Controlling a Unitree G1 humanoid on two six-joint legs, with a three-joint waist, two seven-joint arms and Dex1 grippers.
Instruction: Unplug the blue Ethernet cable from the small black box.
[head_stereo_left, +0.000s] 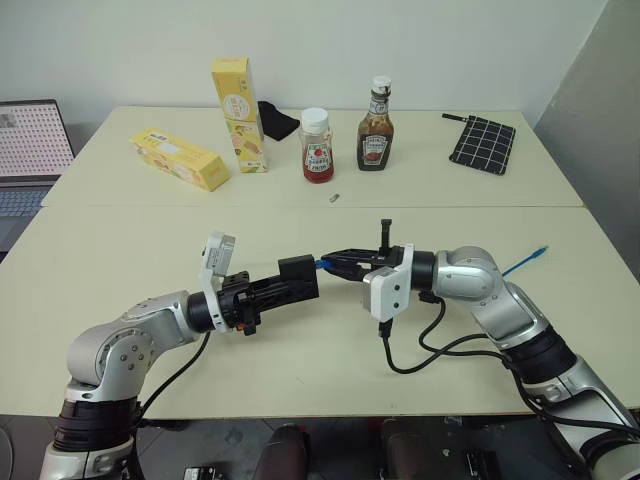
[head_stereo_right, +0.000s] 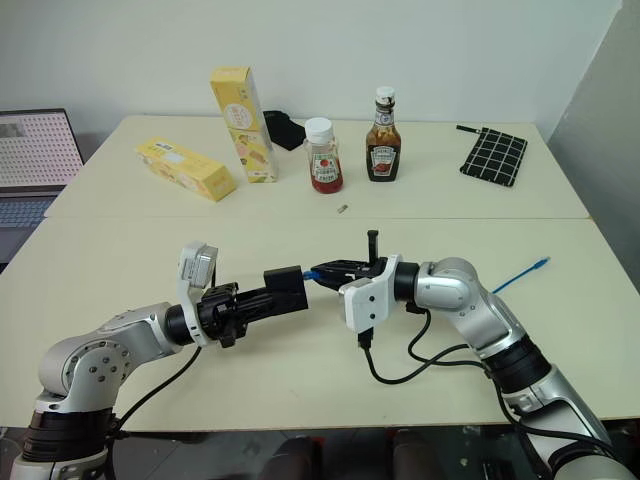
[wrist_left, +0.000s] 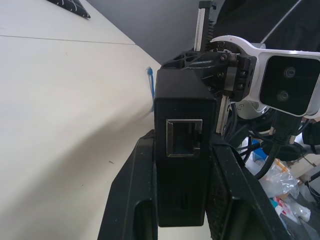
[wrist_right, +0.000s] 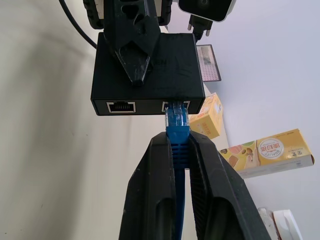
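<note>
You see two arms made of round, shiny silver-grey shells with black rings at the joints. Each wrist carries a white block. The white block on the right arm has a dark camera window with two small round lenses. Thick black cables loop out from both arms. Each gripper, the left gripper (head_stereo_left: 296, 281) and the right gripper (head_stereo_left: 335, 262), has two long black fingers.
</note>
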